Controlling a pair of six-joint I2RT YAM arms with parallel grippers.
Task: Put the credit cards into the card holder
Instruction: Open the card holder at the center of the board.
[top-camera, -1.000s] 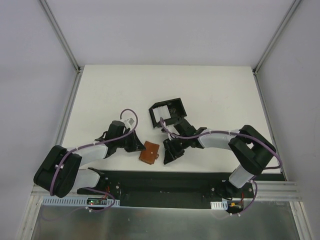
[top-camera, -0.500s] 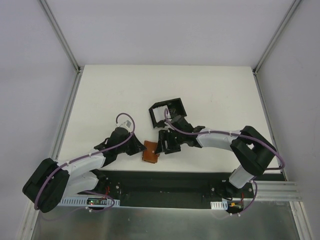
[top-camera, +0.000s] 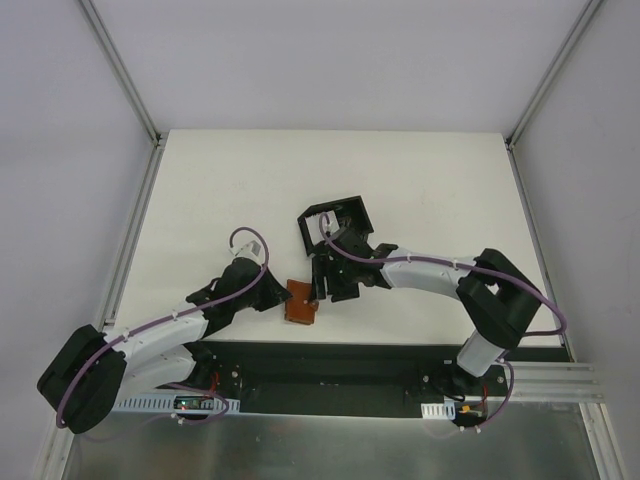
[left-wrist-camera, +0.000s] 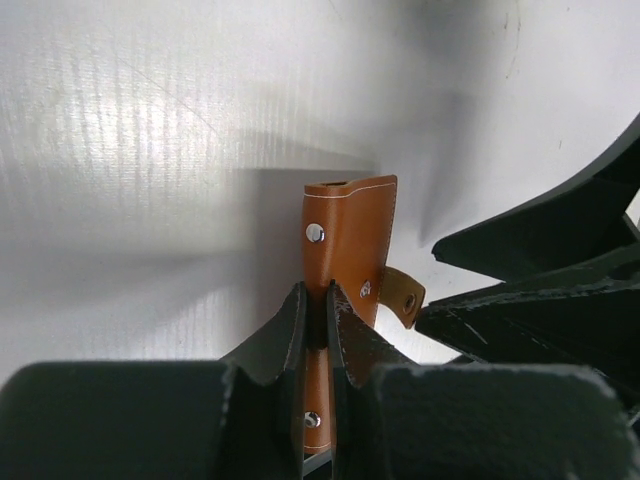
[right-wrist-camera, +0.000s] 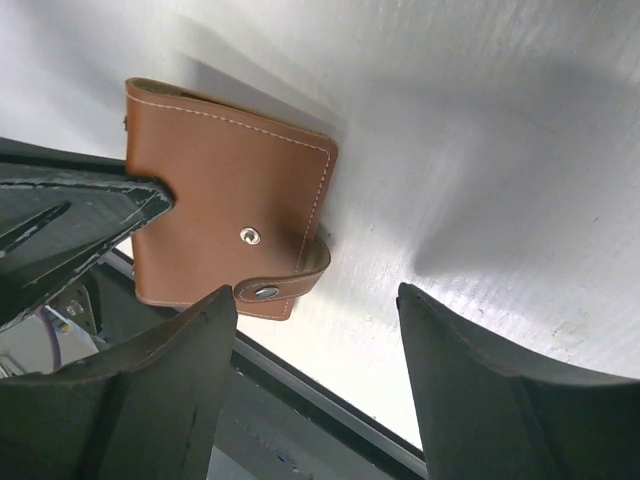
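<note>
While the left pincer (left-wrist-camera: 315, 300) is clenched on one edge of the brown leather wallet (left-wrist-camera: 352, 235), the right pincer (right-wrist-camera: 315, 298) hangs released just beside that wallet, fingers spread wide with nothing between them. Wallet is folded shut, its strap (right-wrist-camera: 292, 278) unfastened and sticking out from the free edge. From above, the wallet sits between the two pincers, close to the near edge of the white surface (top-camera: 430, 190). Whether it rests on the surface or is raised a little cannot be told. Box (black, open-topped, set at an angle) stands just beyond the right pincer, toward the middle of the surface; the right wrist overlaps its near side in the overhead view. Box and wallet are near each other but apart. Credit cards: none can be made out with certainty in any view, and the box's inside is too small and partly hidden to read.
</note>
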